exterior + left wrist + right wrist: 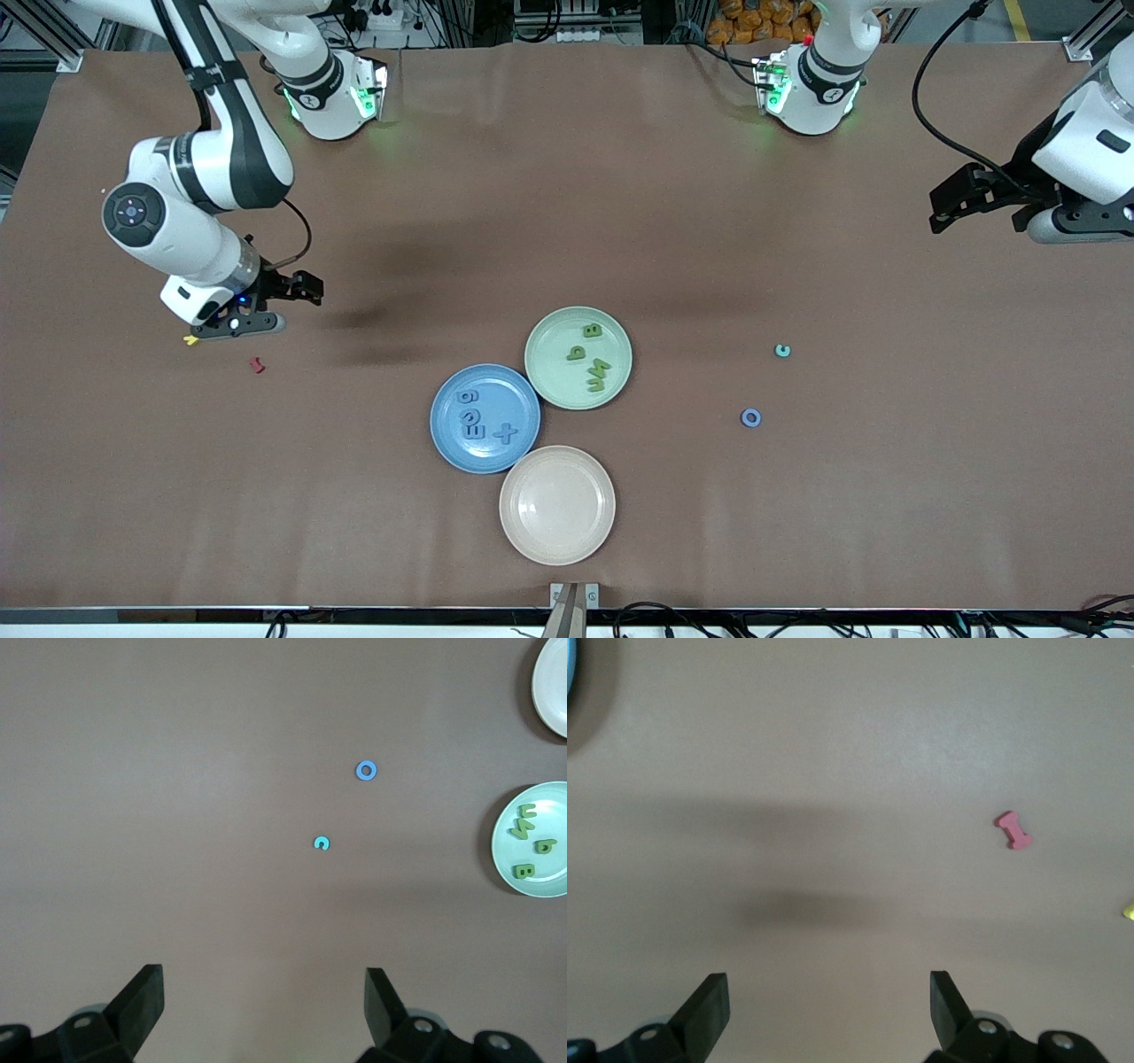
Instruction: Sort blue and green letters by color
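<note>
**Observer:** Where are things lying?

**Me:** Four green letters (589, 358) are lying in the green plate (554, 377). Blue letters (481, 420) are lying in the blue plate (452, 443). The pale plate (523, 532), nearest the front camera, is holding nothing. One blue ring letter (751, 417) is sitting loose on the table (567, 177) toward my left arm's end. A small teal letter (782, 351) is lying near it, a little farther from the camera.

**Observer:** And your end effectors?

**Me:** I am holding the left end effector (952, 206) released and empty, up over the table's edge at the left arm's end. The right end effector (297, 285) is moving, also released and empty, over the right arm's end, close above the yellow letter (190, 339) and the dark red letter (258, 364), which are not mine to sort.

**Observer:** The step in hand?

**Me:** I am judging it to be the blue ring. I am planning to centre the left fingers (142, 997) over it and come straight down, one finger inside the hole or both across the rim. It is flat and light, so a skewed close could flick it away. The teal piece lies clear of it, so it should not interfere.
</note>
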Motion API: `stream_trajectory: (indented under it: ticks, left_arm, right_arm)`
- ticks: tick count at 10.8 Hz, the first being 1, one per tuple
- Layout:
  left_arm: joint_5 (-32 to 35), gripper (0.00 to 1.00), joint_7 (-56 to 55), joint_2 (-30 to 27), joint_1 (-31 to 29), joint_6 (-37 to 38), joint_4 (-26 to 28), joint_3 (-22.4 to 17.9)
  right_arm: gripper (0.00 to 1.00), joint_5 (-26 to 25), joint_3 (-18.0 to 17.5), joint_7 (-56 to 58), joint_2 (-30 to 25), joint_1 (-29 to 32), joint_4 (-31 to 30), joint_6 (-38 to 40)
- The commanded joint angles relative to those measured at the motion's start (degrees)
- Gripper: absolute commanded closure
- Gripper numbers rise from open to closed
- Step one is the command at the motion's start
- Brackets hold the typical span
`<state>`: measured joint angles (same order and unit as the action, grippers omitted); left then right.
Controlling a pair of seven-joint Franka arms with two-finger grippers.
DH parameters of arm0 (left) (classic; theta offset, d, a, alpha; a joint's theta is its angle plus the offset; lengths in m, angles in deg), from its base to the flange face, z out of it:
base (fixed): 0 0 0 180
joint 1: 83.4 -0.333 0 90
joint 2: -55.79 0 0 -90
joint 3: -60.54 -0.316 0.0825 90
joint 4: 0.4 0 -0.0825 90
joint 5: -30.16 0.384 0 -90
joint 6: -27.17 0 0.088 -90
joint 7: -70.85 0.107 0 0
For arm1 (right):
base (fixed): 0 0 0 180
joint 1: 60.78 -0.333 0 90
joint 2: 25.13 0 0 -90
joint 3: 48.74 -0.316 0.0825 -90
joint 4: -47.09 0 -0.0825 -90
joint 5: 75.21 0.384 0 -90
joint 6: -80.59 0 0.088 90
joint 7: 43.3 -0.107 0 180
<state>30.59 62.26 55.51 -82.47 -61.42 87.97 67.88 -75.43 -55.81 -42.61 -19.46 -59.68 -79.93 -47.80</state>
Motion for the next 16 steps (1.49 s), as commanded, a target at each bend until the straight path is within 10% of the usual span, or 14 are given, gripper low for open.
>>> stream_trajectory:
  ticks: [1,12,16]
  left_arm:
    - [-0.2,0.00,1.4,-0.7,-0.2,1.5,0.0,0.0]
    - [1.1,0.00,2.1,-0.3,-0.1,1.5,-0.1,0.0]
    - [0.8,0.00,2.3,-0.4,-0.3,1.5,-0.2,-0.2]
  right_arm:
    - [0.00,-1.0,4.0,0.2,-6.1,-3.4,-1.6,3.0]
    - [0.00,-0.3,5.1,2.6,-6.5,-1.5,32.7,38.7]
    - [0.00,-0.5,5.4,2.2,-6.8,-1.3,35.4,41.2]
